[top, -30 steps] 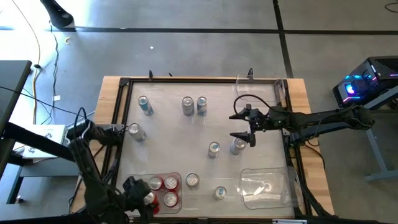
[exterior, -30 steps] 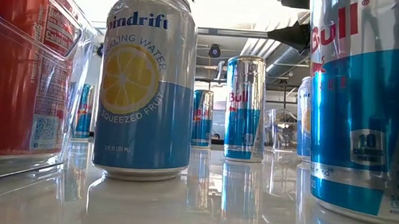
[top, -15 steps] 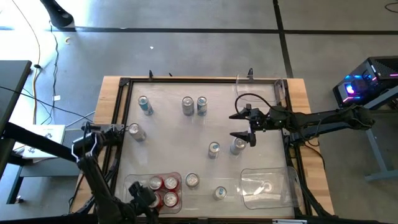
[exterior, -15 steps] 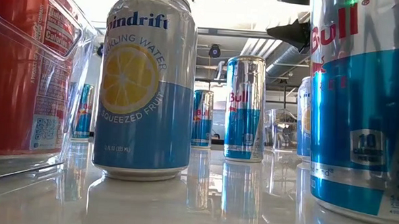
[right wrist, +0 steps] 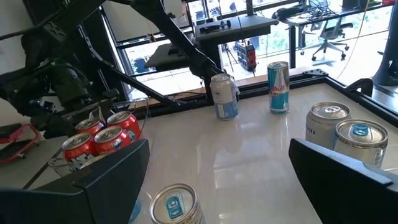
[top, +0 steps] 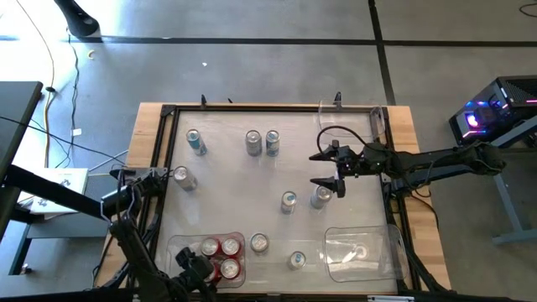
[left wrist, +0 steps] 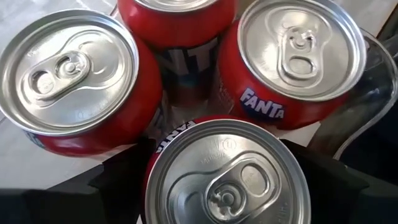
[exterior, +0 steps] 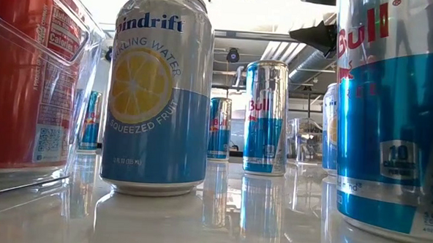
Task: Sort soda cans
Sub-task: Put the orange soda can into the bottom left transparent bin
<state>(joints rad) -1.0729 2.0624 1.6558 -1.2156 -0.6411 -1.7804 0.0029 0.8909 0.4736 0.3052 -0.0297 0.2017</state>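
Observation:
Several red soda cans stand upright in a clear bin (top: 173,245) at the table's near left corner. My left gripper (top: 196,267) (left wrist: 227,183) reaches down into that bin. Its fingers (left wrist: 118,183) stand on either side of the nearest red can (left wrist: 230,168), which stands upright beside three others (left wrist: 68,68). Blue and silver soda cans stand loose on the table, among them one (top: 195,141) at the far left and one (top: 289,200) in the middle. My right gripper (top: 321,169) (right wrist: 217,180) hangs open above the table's right half, holding nothing. My left gripper comes at the nearest red can's side walls (left wrist: 155,163) slanting down from the table's near left. One finger stands on each side of the can. I cannot tell whether the fingers touch the can. The can stands upright among the others in the bin.
A second clear bin (top: 382,256) stands at the near right. Loose cans stand close to my right gripper (top: 321,196) and along the near edge (top: 259,243) (top: 296,260). A black frame (top: 165,168) rims the table. In the low view a tall can (exterior: 157,89) stands close by.
My left gripper has sunk toward the near edge and down into the bin of red cans. My right arm has kept still, and none of the loose cans has moved.

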